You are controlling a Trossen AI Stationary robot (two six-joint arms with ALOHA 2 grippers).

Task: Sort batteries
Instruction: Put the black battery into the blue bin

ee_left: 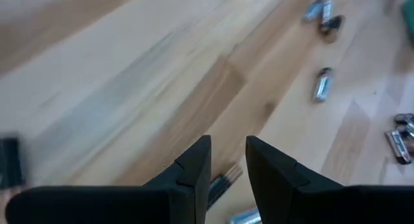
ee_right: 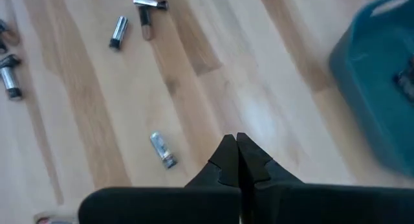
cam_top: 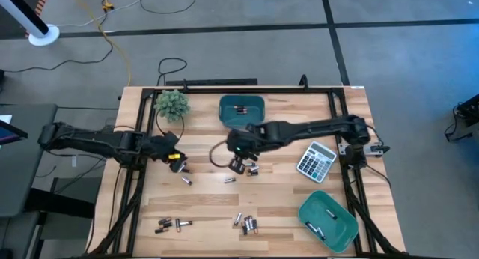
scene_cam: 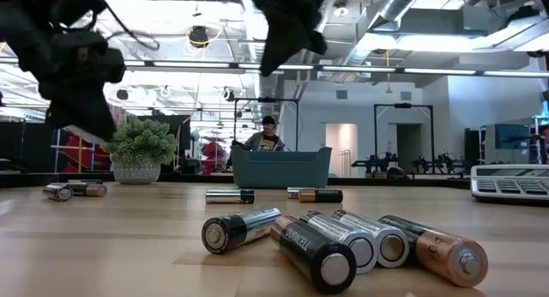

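- The wooden table (cam_top: pixel 284 206) is carrying everything, and batteries are lying scattered across its middle and near edge; none is standing on end that I can make out.
- The right arm is reaching across from the right side, its right gripper (cam_top: pixel 238 163) hanging over the table's centre just in front of the back teal bin (cam_top: pixel 242 110). In its wrist view the fingertips are pressed together with nothing between them.
- The left arm is coming in from the left, with the left gripper (cam_top: pixel 175 162) hovering over a pair of batteries. Its fingers (ee_left: pixel 194 164) are standing slightly apart, holding nothing.
- A second teal bin (cam_top: pixel 328 221) is sitting at the near right corner with a few cells in it; a calculator (cam_top: pixel 316 160) is lying just behind it, and a small potted plant (cam_top: pixel 172 104) is standing at the back left.
- The centre cluster of cells (cam_top: pixel 251 169) is lying just beside the right gripper, a lone cell (cam_top: pixel 229 179) a little nearer. Their exact headings are too small to tell.
- The near cluster (scene_cam: pixel 343 245) is lying side by side, touching, long axes pointing toward the low camera. Another group (cam_top: pixel 172 225) is lying crosswise at the near left.
- What I judge risky: round cells are free to roll, so a closing finger that meets one across its curve could send it off. Packed neighbours could get nudged or picked up together. Mixed sizes could end up in the wrong bin.
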